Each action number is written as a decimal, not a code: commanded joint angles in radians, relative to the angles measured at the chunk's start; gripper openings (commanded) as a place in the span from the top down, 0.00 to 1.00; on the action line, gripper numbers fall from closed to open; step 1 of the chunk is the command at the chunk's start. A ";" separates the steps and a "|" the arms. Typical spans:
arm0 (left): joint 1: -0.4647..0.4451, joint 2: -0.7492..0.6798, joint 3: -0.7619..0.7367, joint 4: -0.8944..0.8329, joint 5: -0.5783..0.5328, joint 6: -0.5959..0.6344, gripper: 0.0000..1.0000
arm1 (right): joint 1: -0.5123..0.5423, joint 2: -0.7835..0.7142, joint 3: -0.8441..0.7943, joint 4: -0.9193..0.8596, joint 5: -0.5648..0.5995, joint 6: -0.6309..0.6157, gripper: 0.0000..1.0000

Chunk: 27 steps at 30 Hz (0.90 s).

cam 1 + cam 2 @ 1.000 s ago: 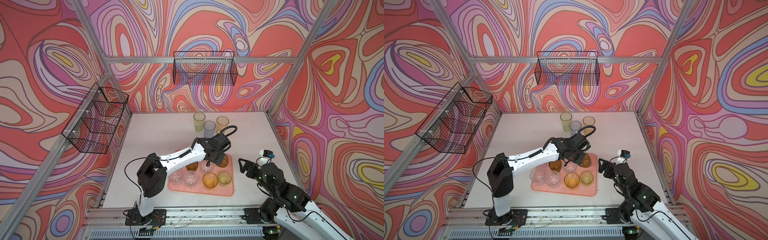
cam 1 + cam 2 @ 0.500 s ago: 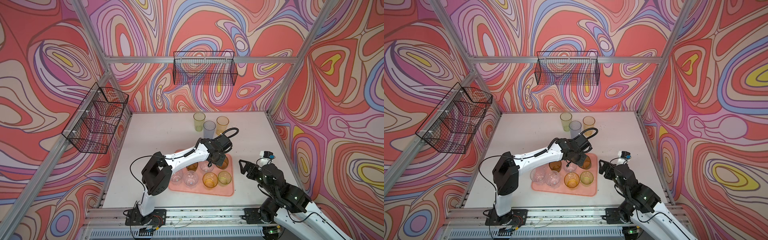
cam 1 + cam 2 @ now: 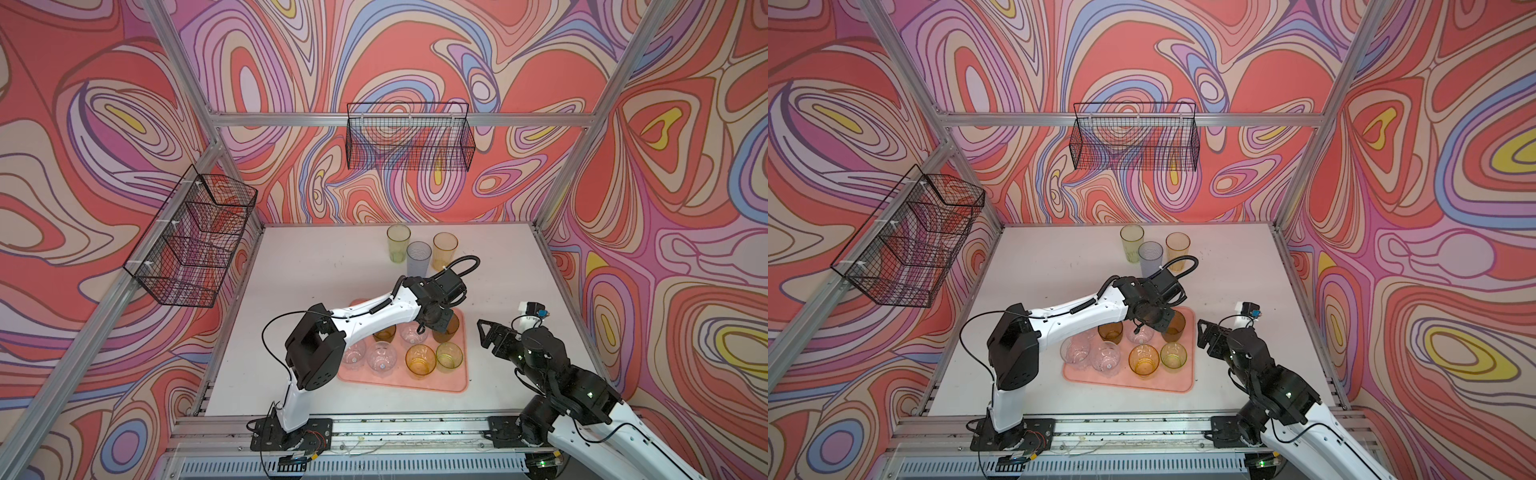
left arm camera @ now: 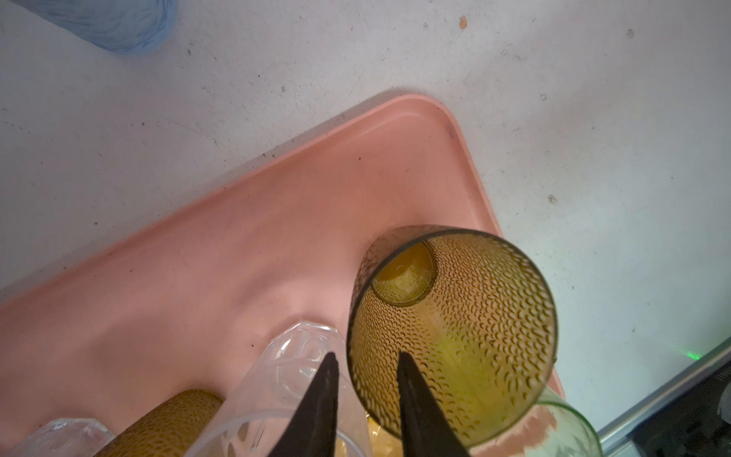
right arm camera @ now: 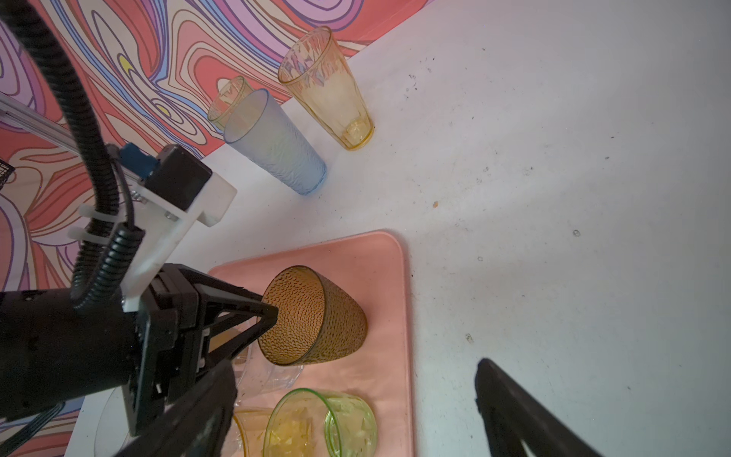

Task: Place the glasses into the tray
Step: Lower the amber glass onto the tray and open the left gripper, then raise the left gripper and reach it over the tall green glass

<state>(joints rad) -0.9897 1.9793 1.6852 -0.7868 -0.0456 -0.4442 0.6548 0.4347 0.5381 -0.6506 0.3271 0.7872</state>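
On the white bench (image 3: 316, 266), your left pincer (image 4: 366, 370) has just loosened. It stands parted astride the rim of the brown glass (image 4: 455, 336), so that glass looks delivered in the 1 o'clock corner of the tray (image 3: 449, 382). Only the left wrist view shows that gap; both top views hide it under the wrist. Your right pincer (image 3: 482, 334) waits spread wide at 3 o'clock. Three tall glasses (image 3: 419, 257) remain at 12.

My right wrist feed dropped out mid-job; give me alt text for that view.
The left gripper has its tips at the rim of a brown dimpled tumbler standing upright in a corner of the pink tray. A short green glass stands nearer on the tray; three tall tumblers, yellow, blue-grey and orange, stand on the white table beyond.
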 commanded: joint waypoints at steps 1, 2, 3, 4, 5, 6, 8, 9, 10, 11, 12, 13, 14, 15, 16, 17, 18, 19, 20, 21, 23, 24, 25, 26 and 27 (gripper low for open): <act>-0.007 0.004 0.028 -0.021 0.004 0.024 0.60 | -0.004 0.009 -0.001 0.003 -0.011 0.012 0.03; -0.006 -0.003 0.027 -0.016 -0.007 0.027 0.56 | -0.004 0.011 -0.001 0.007 -0.014 0.015 0.03; -0.006 -0.009 0.026 -0.013 -0.014 0.031 0.55 | -0.004 0.016 0.000 0.009 -0.017 0.018 0.03; -0.007 -0.013 0.027 -0.011 -0.024 0.034 0.53 | -0.004 0.021 0.000 0.015 -0.024 0.021 0.03; -0.006 -0.017 0.028 -0.009 -0.031 0.036 0.51 | -0.004 0.027 -0.001 0.020 -0.031 0.025 0.03; -0.006 -0.019 0.030 -0.011 -0.039 0.039 0.46 | -0.004 0.033 -0.001 0.023 -0.036 0.026 0.02; -0.006 -0.025 0.039 -0.020 -0.059 0.049 0.38 | -0.004 0.049 -0.001 0.032 -0.045 0.031 0.03; -0.006 -0.027 0.043 -0.024 -0.071 0.054 0.36 | -0.004 0.056 0.000 0.034 -0.047 0.033 0.03; -0.004 -0.032 0.048 -0.029 -0.085 0.061 0.32 | -0.004 0.065 0.004 0.038 -0.050 0.035 0.03; -0.004 -0.038 0.052 -0.032 -0.103 0.066 0.28 | -0.004 0.074 0.010 0.041 -0.054 0.037 0.03; -0.002 -0.047 0.054 -0.033 -0.117 0.072 0.24 | -0.004 0.082 0.015 0.047 -0.057 0.039 0.02; 0.002 -0.055 0.056 -0.032 -0.127 0.080 0.21 | -0.004 0.093 0.021 0.053 -0.063 0.043 0.02; 0.011 -0.065 0.059 -0.031 -0.134 0.086 0.19 | -0.004 0.103 0.027 0.061 -0.066 0.048 0.02; 0.020 -0.073 0.063 -0.032 -0.135 0.090 0.18 | -0.004 0.116 0.032 0.071 -0.072 0.054 0.03; 0.031 -0.082 0.071 -0.036 -0.134 0.095 0.17 | -0.004 0.131 0.037 0.084 -0.079 0.061 0.03; 0.045 -0.089 0.083 -0.041 -0.135 0.102 0.16 | -0.004 0.147 0.042 0.098 -0.088 0.068 0.03; 0.058 -0.095 0.093 -0.044 -0.134 0.109 0.15 | -0.004 0.163 0.048 0.112 -0.098 0.075 0.03; 0.075 -0.101 0.107 -0.049 -0.130 0.119 0.14 | -0.004 0.182 0.055 0.130 -0.112 0.082 0.03; 0.093 -0.107 0.120 -0.048 -0.126 0.131 0.13 | -0.004 0.204 0.062 0.151 -0.125 0.088 0.03; 0.108 -0.111 0.128 -0.045 -0.123 0.140 0.12 | -0.004 0.224 0.068 0.173 -0.136 0.091 0.03; 0.150 -0.114 0.156 -0.043 -0.106 0.167 0.07 | -0.004 0.272 0.085 0.211 -0.155 0.086 0.02; 0.166 -0.114 0.170 -0.047 -0.107 0.175 0.06 | -0.004 0.291 0.098 0.222 -0.158 0.082 0.02; 0.185 -0.113 0.188 -0.048 -0.112 0.184 0.05 | -0.004 0.319 0.113 0.233 -0.161 0.074 0.01; 0.198 -0.112 0.199 -0.048 -0.118 0.193 0.04 | -0.004 0.340 0.130 0.240 -0.163 0.062 0.02; 0.212 -0.111 0.211 -0.041 -0.133 0.209 0.03 | -0.004 0.365 0.150 0.247 -0.164 0.044 0.02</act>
<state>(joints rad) -0.8040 1.8938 1.8626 -0.8036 -0.1497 -0.2913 0.6548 0.7597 0.6327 -0.4725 0.1867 0.8570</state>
